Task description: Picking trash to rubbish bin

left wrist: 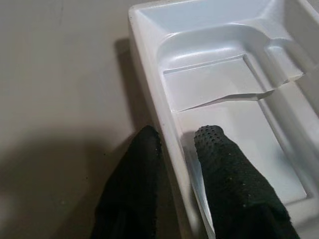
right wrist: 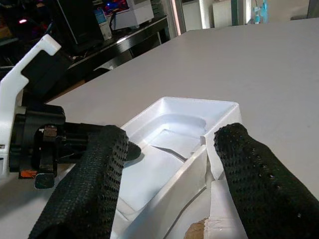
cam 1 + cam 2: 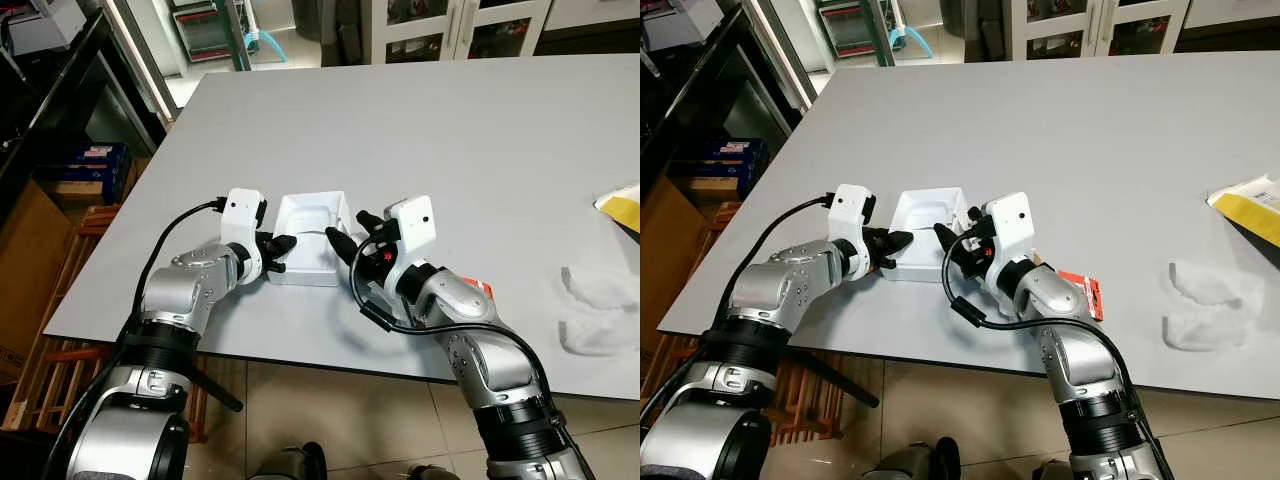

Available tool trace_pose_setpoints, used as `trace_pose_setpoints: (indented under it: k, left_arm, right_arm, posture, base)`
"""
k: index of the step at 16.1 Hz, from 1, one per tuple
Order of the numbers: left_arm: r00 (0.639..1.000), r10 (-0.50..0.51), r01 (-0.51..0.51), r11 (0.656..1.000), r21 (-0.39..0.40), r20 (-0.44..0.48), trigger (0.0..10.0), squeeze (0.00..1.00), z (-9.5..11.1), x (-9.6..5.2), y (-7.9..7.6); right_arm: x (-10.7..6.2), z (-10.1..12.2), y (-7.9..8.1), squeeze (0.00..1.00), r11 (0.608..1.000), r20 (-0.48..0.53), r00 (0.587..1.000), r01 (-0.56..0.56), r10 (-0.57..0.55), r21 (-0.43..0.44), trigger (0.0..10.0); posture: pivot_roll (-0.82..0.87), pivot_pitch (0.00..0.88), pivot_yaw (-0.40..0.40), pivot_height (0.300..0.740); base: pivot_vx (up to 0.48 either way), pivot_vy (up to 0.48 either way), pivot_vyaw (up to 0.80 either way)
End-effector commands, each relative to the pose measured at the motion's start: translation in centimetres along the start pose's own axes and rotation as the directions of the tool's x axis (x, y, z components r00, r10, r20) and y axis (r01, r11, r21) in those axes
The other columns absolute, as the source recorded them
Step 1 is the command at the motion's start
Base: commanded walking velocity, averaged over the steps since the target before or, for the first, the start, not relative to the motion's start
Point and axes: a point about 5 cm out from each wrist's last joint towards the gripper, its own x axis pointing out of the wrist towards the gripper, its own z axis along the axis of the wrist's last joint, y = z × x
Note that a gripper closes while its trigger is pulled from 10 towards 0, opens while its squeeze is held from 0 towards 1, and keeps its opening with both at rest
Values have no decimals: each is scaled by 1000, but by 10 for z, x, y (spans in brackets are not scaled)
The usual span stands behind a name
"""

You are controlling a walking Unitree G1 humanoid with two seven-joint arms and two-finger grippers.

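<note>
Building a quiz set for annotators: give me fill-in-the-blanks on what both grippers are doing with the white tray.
1. The left gripper has one finger inside and one outside the wall of the white ____.
2. The right gripper has its fingers spread ____ at the tray's other side.
3. The tray rests on the grey ____.
4. Near the table's right edge lies a ____ packet.

Missing words: tray; open; table; yellow
</note>
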Motion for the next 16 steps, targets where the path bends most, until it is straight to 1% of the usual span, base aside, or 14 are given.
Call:
trace_pose_setpoints:
  k: [1,7,9,10,11,12,13,14,15,16]
  left_arm:
    - [1000,28,-28,999,22,5,0,0,2,-1,3]
    - [1000,28,-29,999,32,12,0,0,3,-1,2]
    - [998,37,-39,998,49,46,0,0,8,-2,2]
    - [996,49,-54,997,54,80,8431,0,12,-2,2]
    - [992,68,-75,996,55,110,10000,0,16,-3,3]
    - [978,101,-111,993,46,180,10000,0,25,-4,5]
    - [951,142,-152,988,15,274,10000,0,37,-7,8]
    - [925,169,-175,984,-14,339,10000,0,44,-10,10]
    - [899,199,-206,978,-24,391,10000,0,50,-13,12]
    - [876,219,-217,975,-54,429,10000,0,54,-16,12]
  right_arm:
    - [1,-3,4,0,1000,-7,1000,-5,5,6,10000]
    - [1,-3,4,0,1000,-5,1000,-3,3,6,10000]
    - [1,-3,4,0,1000,-4,1000,-4,4,6,10000]
    - [1,-3,4,0,1000,-3,1000,-3,3,5,10000]
    - [1,-2,4,0,1000,-2,1000,-2,2,4,10000]
    - [1,-1,3,0,1000,5,1000,6,-6,0,10000]
    - [1,4,0,0,1000,35,999,29,-28,-11,10000]
    - [2,9,-3,0,998,67,996,55,-53,-21,10000]
    - [2,14,-6,0,997,94,992,81,-79,-13,10000]
    - [1,19,-9,0,995,122,987,101,-100,-3,10000]
  posture:
    - [-22,134,180,740]
    - [-21,130,180,740]
    - [-20,126,178,740]
    - [-21,127,178,740]
    - [-20,126,176,740]
    - [-19,127,175,740]
    - [-20,126,174,740]
    - [-20,125,172,740]
    - [-21,125,171,740]
    - [-21,123,169,740]
  base:
    - [0,0,0]
    - [0,0,0]
    - [0,0,0]
    - [0,0,0]
    - [0,0,0]
    - [0,0,0]
    - [0,0,0]
    - [0,0,0]
    - [0,0,0]
    - [0,0,0]
